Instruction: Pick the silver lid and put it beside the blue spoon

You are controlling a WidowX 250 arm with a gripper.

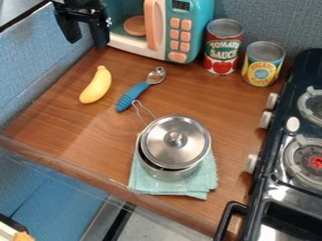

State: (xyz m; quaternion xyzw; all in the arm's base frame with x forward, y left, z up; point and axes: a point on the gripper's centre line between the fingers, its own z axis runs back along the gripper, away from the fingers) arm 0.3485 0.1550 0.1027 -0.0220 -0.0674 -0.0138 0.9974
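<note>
A brown wooden counter [69, 136] spreads across the middle, with the dark stove [257, 207] along its right side, the knobs facing the counter. At the back stands the teal and white toy microwave [157, 52], a round peach plate [134, 26] visible inside it. Nearer the front, a light teal cloth [204, 181] lies folded under the metal pot [166, 174], whose wire handle points toward the back left. The silver lid [189, 134] is on top of the pot, knob up and slightly askew, leaving a dark gap along its left and front edge. To the right of the microwave stand the red tomato can [222, 47] and, just beside it, the shorter yellow can [261, 68]. The black gripper [87, 40] hangs at the upper left, in front of the microwave's left side, its fingers spread well apart with nothing between them. The blue spoon [131, 95] lies behind the pot, bowl toward the back, its blue end near the wire handle. Left of it lies the yellow banana [96, 85].
</note>
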